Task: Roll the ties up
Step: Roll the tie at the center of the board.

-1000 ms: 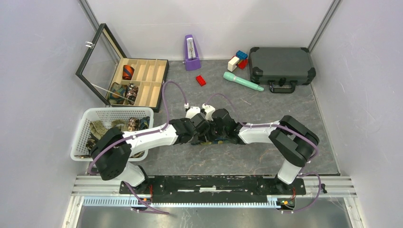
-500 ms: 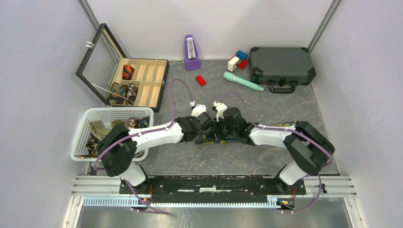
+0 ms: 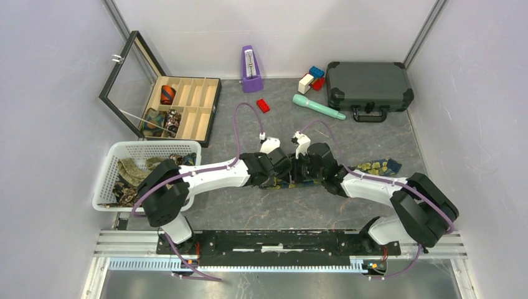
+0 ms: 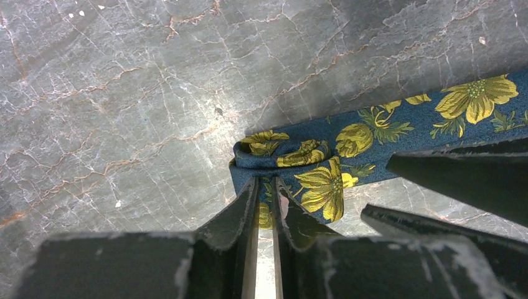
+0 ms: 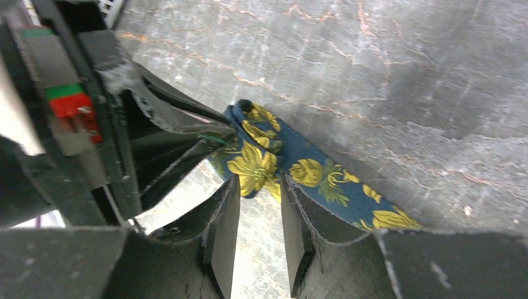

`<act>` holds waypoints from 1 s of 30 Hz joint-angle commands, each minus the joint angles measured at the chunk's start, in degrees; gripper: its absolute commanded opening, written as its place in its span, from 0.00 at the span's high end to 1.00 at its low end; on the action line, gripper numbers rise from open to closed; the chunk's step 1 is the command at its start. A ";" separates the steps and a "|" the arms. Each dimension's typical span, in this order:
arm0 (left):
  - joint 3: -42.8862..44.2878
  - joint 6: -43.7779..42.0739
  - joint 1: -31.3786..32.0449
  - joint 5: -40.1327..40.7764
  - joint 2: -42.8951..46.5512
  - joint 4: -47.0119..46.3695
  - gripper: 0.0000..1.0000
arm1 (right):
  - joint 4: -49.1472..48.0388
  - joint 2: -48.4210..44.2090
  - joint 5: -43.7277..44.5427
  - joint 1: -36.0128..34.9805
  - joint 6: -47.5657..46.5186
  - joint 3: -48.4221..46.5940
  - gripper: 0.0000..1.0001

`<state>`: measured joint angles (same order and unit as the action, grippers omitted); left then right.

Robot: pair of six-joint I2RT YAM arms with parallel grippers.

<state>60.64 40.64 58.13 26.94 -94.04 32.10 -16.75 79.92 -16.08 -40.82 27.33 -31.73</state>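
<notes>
A navy tie with yellow flowers point(image 3: 375, 167) lies on the grey table, running right from where both grippers meet. My left gripper point(image 4: 266, 185) is shut on the tie's point(image 4: 348, 138) small rolled end. My right gripper point(image 5: 259, 182) is empty above the tie, jaws a little apart with nothing in the gap. In the top view the left gripper point(image 3: 280, 176) and right gripper point(image 3: 299, 175) face each other, and the roll is hidden under them. More loose ties point(image 3: 133, 171) lie in the white basket point(image 3: 153, 145).
An open wooden box point(image 3: 198, 104) at the back left holds rolled ties point(image 3: 168, 94). A purple metronome point(image 3: 251, 63), a red block point(image 3: 263, 105), a teal tool point(image 3: 318, 106), coloured blocks point(image 3: 311, 78) and a black case point(image 3: 368, 86) stand at the back.
Both grippers have moved to the right together along the tie. The tie's wide end has come into view at the right of the right arm.
</notes>
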 commanded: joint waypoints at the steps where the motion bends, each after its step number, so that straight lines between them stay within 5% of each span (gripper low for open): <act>1: 1.55 1.94 0.72 2.21 -0.84 0.42 0.82 | -9.03 0.54 -5.47 0.04 5.79 1.12 0.63; 11: 0.11 2.69 1.11 2.15 -0.19 -1.22 0.82 | -17.11 5.96 -9.30 -0.05 11.66 2.24 0.64; 30: -0.09 2.61 1.04 1.45 -0.16 -2.57 0.82 | -18.05 10.67 -8.88 -0.05 11.07 1.57 0.69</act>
<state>60.58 41.28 58.92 27.38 -94.37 31.27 -32.56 89.84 -24.60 -40.82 38.79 -29.85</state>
